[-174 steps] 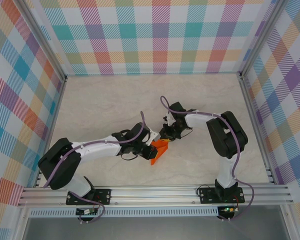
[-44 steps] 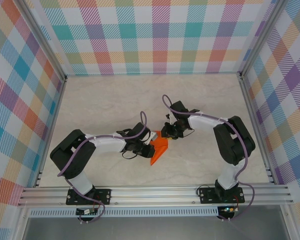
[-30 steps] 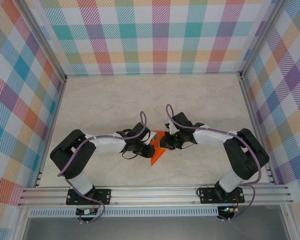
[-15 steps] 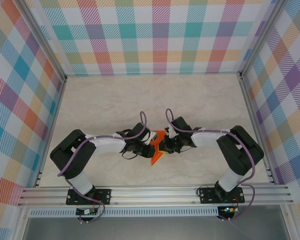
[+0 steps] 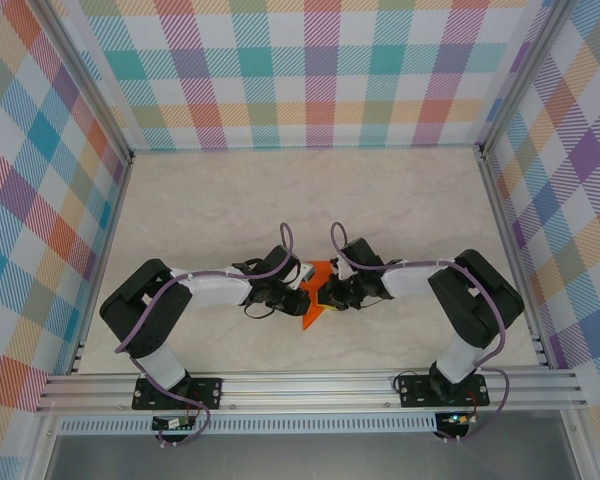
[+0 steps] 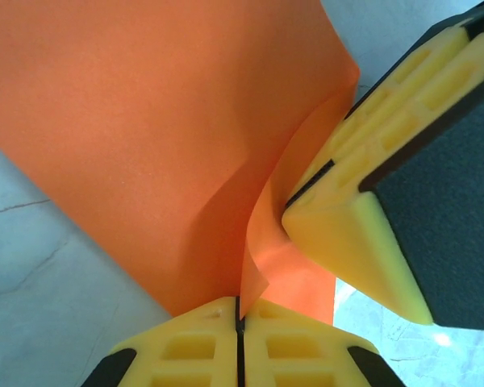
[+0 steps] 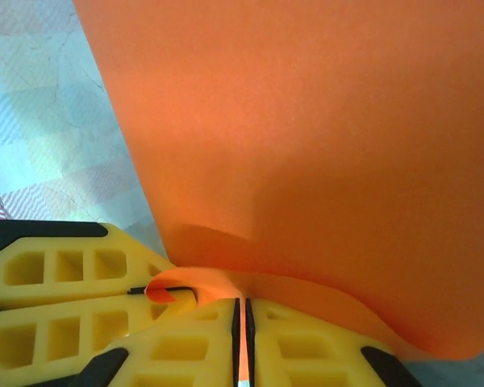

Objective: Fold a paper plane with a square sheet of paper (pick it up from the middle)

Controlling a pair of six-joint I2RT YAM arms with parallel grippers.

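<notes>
At the middle of the table (image 5: 230, 200), the left hand (image 5: 296, 292) pinches the orange paper (image 5: 311, 312) tight; the right hand's fingers are slightly apart at the fold.

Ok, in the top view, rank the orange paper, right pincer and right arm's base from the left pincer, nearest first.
1. Orange paper: clamped in the left pincer, at the centre.
2. Right pincer: just right of it, at the same paper's fold.
3. Right arm's base: at the near right edge.
</notes>
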